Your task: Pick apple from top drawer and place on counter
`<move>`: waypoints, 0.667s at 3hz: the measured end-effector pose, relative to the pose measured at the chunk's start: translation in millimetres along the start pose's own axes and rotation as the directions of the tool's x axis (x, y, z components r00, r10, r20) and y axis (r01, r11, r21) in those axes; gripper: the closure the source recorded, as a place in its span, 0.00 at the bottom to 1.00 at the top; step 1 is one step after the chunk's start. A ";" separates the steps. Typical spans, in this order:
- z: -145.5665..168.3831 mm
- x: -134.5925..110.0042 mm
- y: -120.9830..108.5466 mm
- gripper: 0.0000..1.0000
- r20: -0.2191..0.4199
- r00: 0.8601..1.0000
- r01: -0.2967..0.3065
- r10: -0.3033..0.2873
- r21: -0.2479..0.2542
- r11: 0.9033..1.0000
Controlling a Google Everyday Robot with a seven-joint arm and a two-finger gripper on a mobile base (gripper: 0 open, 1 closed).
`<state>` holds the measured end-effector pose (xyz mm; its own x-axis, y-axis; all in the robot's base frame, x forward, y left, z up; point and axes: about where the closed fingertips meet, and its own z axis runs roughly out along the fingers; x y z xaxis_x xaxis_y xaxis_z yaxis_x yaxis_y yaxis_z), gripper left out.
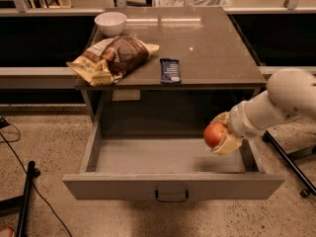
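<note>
The top drawer (173,185) stands pulled open below the counter (207,43); its grey floor is bare. My gripper (221,135) is shut on the apple (214,134), a red-orange fruit. It holds the apple lifted above the drawer's right side, below the level of the counter's front edge. The white arm reaches in from the right.
On the counter's left part lie a white bowl (110,22), a brown and yellow snack bag (111,58) and a dark blue bar (170,70). A black stand leg (286,157) crosses the floor at the right. Cables and a black pole (24,201) lie at the left.
</note>
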<state>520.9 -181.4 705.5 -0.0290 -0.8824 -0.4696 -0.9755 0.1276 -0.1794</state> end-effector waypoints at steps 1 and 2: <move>-62.8 -36.5 -24.0 1.00 0.040 0.996 0.079 -0.079 0.014 0.997; -80.8 -50.9 -55.7 1.00 0.029 0.996 0.084 -0.083 -0.058 0.995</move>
<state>559.1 -180.1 809.2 0.0582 -0.8763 -0.4783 -0.9854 0.0264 -0.1684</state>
